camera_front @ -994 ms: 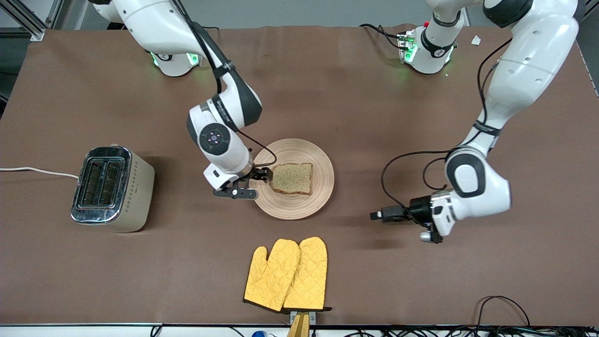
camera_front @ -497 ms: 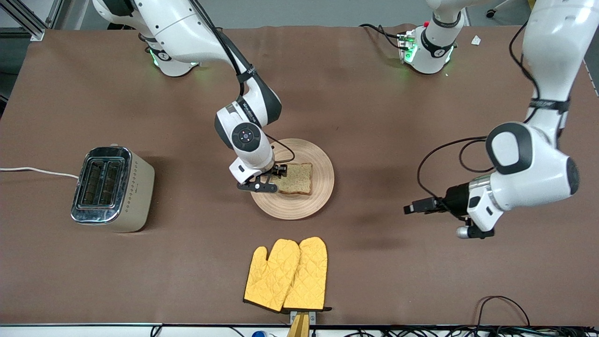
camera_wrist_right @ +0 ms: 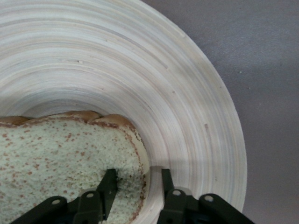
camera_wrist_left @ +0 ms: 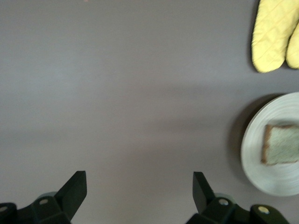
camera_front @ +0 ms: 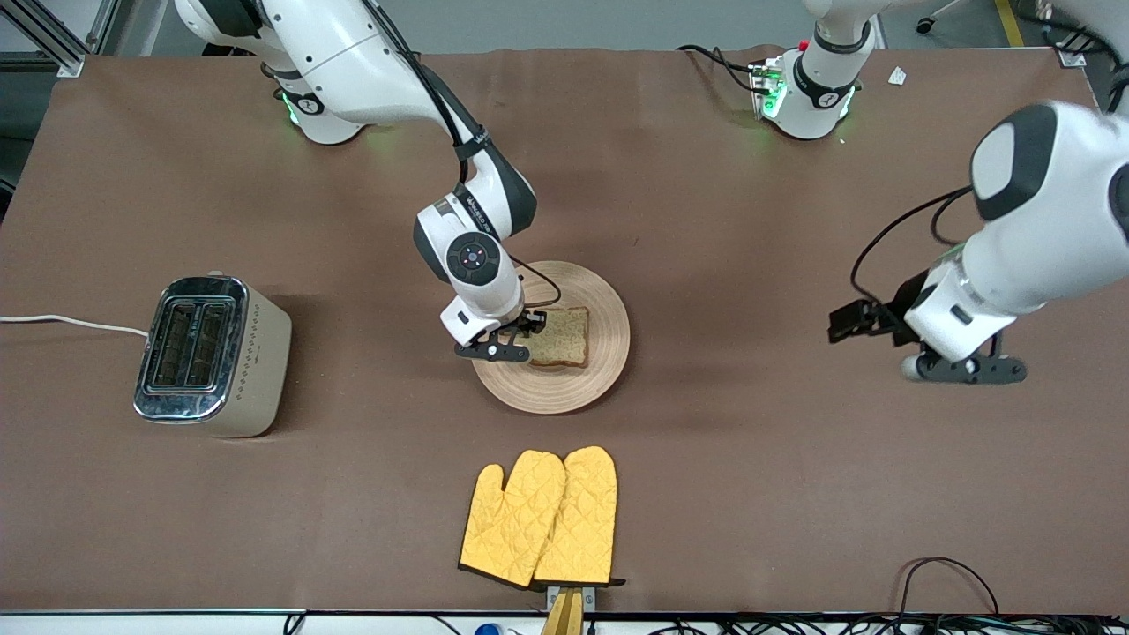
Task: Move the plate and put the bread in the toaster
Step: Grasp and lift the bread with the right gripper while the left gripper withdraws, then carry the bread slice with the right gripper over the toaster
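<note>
The wooden plate (camera_front: 609,353) lies mid-table with the bread (camera_front: 564,335) flat on it. My right gripper (camera_front: 520,339) is low over the plate's edge on the toaster's side. In the right wrist view my right gripper (camera_wrist_right: 138,184) has one finger pressed into the top of the bread (camera_wrist_right: 60,149) and the other at its crust, on the plate (camera_wrist_right: 187,102). The toaster (camera_front: 207,353) stands toward the right arm's end, slots up and empty. My left gripper (camera_front: 966,369) hangs open and empty over bare table toward the left arm's end; its wrist view shows it wide open (camera_wrist_left: 140,186).
A pair of yellow oven mitts (camera_front: 542,516) lies nearer the front camera than the plate; they also show in the left wrist view (camera_wrist_left: 273,35). The toaster's white cord (camera_front: 71,322) runs off the table's end. Black cables (camera_front: 948,573) lie at the front edge.
My right gripper moved from beside the plate onto the bread's edge and is closing on it. My left arm drew away from the plate toward its end of the table and rose.
</note>
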### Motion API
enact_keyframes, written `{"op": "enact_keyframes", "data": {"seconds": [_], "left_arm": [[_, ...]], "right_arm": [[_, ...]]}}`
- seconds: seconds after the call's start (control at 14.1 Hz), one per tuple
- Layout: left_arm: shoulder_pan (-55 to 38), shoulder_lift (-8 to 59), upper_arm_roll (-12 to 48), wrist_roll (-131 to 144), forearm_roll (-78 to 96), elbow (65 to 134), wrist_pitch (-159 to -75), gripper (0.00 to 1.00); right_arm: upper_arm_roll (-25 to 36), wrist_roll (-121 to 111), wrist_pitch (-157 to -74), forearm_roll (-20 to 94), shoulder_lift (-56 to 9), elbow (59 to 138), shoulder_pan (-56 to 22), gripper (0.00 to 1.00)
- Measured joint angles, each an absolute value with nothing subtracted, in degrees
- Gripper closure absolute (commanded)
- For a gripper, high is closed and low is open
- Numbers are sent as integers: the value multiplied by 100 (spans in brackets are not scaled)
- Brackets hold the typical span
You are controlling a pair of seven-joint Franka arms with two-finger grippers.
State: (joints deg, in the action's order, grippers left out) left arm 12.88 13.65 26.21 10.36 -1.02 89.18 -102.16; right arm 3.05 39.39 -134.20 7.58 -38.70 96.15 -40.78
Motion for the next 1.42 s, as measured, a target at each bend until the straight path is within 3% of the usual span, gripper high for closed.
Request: {"op": "enact_keyframes", "data": {"seconds": [0.21, 0.28, 0.5, 0.85, 1.14, 1.42], "left_arm": [[1283, 932, 2642, 1034, -378, 8686, -9702, 0], [1273, 791, 2662, 1031, -421, 8657, -9599, 0], [844, 375, 2419, 1033, -570, 8645, -9388, 0], [-385, 3, 1035, 1015, -580, 8649, -8515, 0], [-284, -171, 946, 1017, -336, 8833, -8306, 0], [-70, -270, 931, 1019, -183, 8941, -8305, 0]], "right_arm": [[305, 4049, -13461, 758, -3877, 9596, -4105, 97], [305, 4065, -13468, 758, -3877, 9591, -4108, 100], [316, 4100, -13464, 758, -3877, 9590, -4108, 100], [421, 4102, -12823, 748, -3862, 9199, -4110, 100], [791, 4093, -11790, 524, -3491, 8608, -4112, 100], [999, 4025, -10623, -500, -2971, 8327, -4080, 100]]}}
